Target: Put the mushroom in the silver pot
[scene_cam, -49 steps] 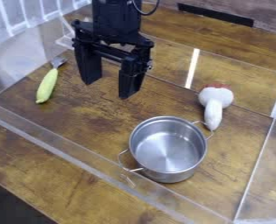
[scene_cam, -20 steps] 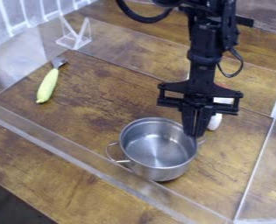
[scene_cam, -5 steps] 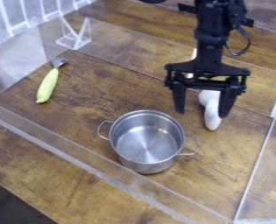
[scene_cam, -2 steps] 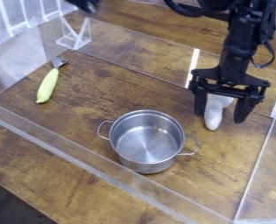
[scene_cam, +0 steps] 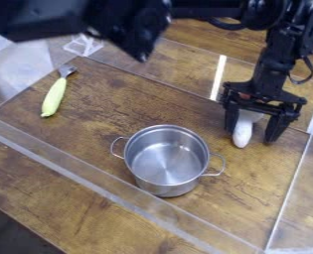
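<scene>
The mushroom (scene_cam: 241, 132) lies on the wooden table at the right, its pale stem showing between my fingers while its cap is hidden behind the gripper. My gripper (scene_cam: 258, 129) points straight down over it and is open, one finger (scene_cam: 232, 116) on each side of the mushroom, nothing gripped. The silver pot (scene_cam: 166, 159) stands upright and empty to the lower left of the gripper, a short gap away.
A yellow-green banana-like item (scene_cam: 53, 96) lies at the far left. Clear acrylic walls (scene_cam: 66, 159) ring the work area, with one panel just right of the gripper. A large dark blurred shape (scene_cam: 79, 20) fills the top left of the view.
My gripper has moved right and sunk lower, from beside the mushroom to straddling it. A dark blurred shape has come into the top left. The pot has shifted a little to the left, and the mushroom has stayed put.
</scene>
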`<state>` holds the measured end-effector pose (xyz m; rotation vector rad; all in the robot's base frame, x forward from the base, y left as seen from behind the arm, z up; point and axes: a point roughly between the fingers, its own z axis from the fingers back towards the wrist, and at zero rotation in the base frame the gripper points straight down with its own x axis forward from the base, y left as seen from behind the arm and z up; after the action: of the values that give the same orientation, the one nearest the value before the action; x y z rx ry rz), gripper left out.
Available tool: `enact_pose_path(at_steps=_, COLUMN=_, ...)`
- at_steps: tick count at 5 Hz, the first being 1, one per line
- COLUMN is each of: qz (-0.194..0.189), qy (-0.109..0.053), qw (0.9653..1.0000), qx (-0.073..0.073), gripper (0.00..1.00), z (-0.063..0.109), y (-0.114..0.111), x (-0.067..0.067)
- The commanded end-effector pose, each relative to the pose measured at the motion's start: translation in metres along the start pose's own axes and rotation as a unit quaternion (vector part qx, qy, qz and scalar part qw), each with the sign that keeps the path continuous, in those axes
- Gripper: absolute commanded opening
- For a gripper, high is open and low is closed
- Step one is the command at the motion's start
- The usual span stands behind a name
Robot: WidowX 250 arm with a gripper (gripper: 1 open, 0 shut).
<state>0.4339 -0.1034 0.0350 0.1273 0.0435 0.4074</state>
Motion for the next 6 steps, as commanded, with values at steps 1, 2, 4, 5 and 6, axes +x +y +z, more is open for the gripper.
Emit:
enact_pose_path(at_steps=1, qz=0.017, qy=-0.011, qw=0.9997, qx=-0.011, gripper=1.0, z=0.023, y=0.004, x=0.013)
enact_pose_path(at_steps=2, qz=0.022, qy=0.007, qw=0.9997, qx=-0.008, gripper=1.0, z=0.022, y=0.009, x=0.014)
enact_pose_path(at_steps=4, qz=0.028, qy=0.034, qw=0.999, qx=0.012, gripper=1.0, z=0.02, y=0.016, x=0.016)
enact_pose_path(at_steps=5, qz=0.029, qy=0.043, qw=0.9983, qx=0.025, gripper=1.0, z=0.02, y=0.018, x=0.017)
enact_pose_path(at_steps=6, qz=0.031, qy=0.052, qw=0.9975, qx=0.036, gripper=1.0, z=0.021, y=0.02, x=0.017)
